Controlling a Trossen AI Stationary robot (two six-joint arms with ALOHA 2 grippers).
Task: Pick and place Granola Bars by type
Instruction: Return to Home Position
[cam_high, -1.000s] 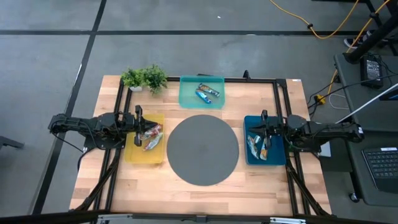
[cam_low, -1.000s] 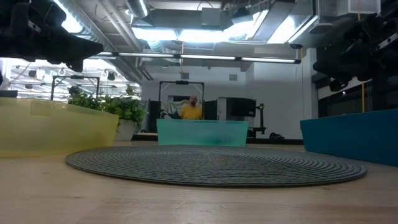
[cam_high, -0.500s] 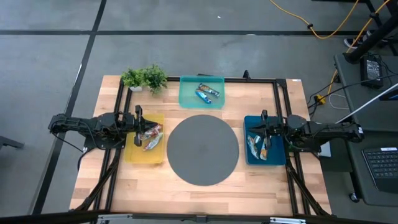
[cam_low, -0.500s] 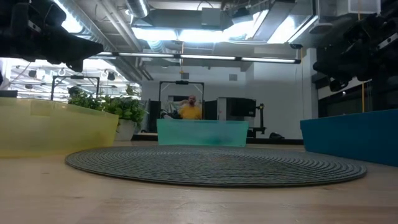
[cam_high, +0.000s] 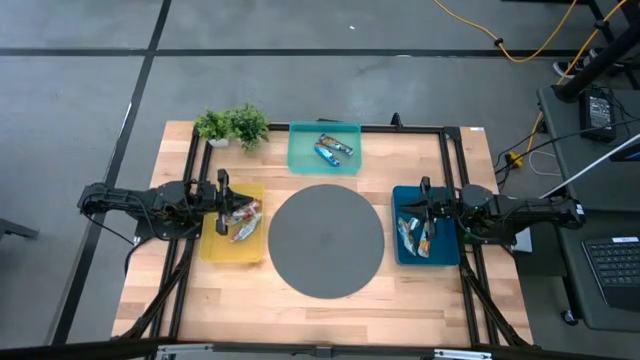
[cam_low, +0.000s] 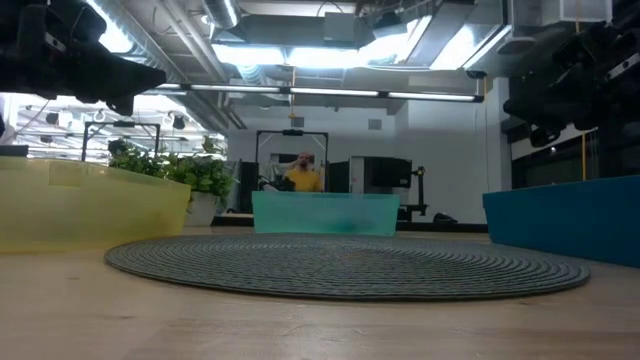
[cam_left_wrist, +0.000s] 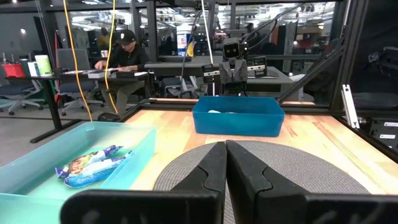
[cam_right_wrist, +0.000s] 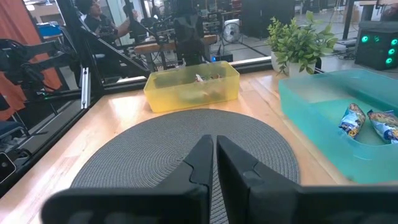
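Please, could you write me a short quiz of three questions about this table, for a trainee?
1. True or false: a bar lies on the round mat.
2. Which tray holds the blue bars? A yellow, B teal, C dark blue.
3. Fill in: the left gripper and the right gripper are both ____.
Key: 1 false, the mat is bare. 2 B, the teal tray. 3 shut.
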